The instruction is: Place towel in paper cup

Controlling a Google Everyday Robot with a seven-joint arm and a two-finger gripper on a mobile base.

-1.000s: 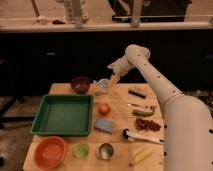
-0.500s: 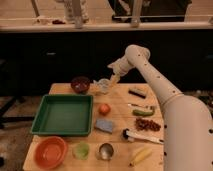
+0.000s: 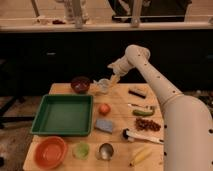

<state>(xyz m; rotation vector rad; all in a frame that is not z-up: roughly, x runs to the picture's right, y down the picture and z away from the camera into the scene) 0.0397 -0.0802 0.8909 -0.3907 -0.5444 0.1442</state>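
Gripper — grip unclear — hovers beside paper cup on wooden table.

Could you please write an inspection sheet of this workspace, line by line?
Surface: wooden table, crowded.
Job's things: cup at the far edge, beside the dark bowl; towel cannot be told apart.
Clutter: green tray, orange bowl, tomato, blue sponge, banana, metal cup, green cup.
Pincer: pincer just right of the cup.
Cables: nothing seen.
Surroundings: dark counter behind.
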